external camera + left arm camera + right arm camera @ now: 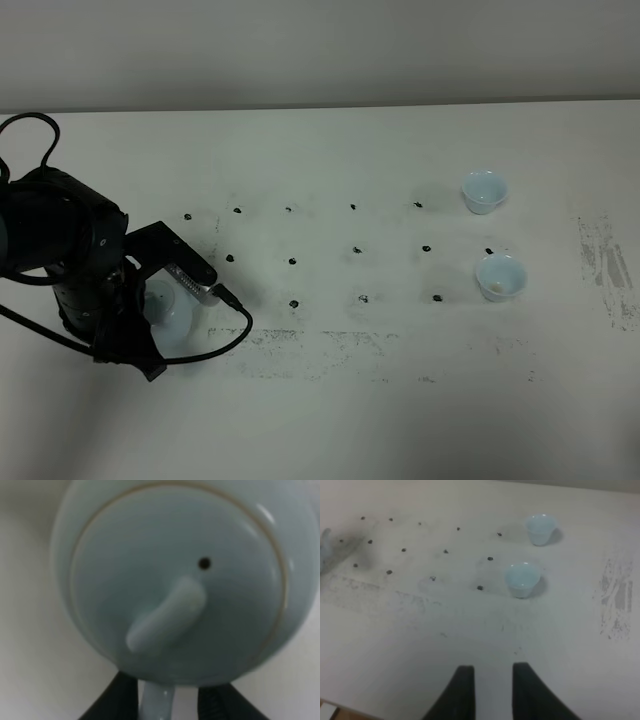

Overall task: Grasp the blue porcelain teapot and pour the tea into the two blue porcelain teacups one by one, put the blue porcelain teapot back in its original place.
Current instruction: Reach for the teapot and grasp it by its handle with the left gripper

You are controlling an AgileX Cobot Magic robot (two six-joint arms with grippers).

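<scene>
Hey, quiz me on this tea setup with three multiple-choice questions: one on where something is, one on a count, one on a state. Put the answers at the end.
1. Seen from the high camera, where on the table does the blue porcelain teapot stand?
A. between the cups
B. near the left side, under the left arm
C. at the far right

2. How many blue porcelain teacups are out?
A. one
B. two
C. four

3. The teapot's lid is:
A. seated on the pot
B. lying on the table
C. missing

Answers:
1 B, the pot shows pale beneath the black arm at the left.
2 B, both cups stand at the right, apart from each other.
3 A, the left wrist view shows the lid in place with its knob.
</scene>
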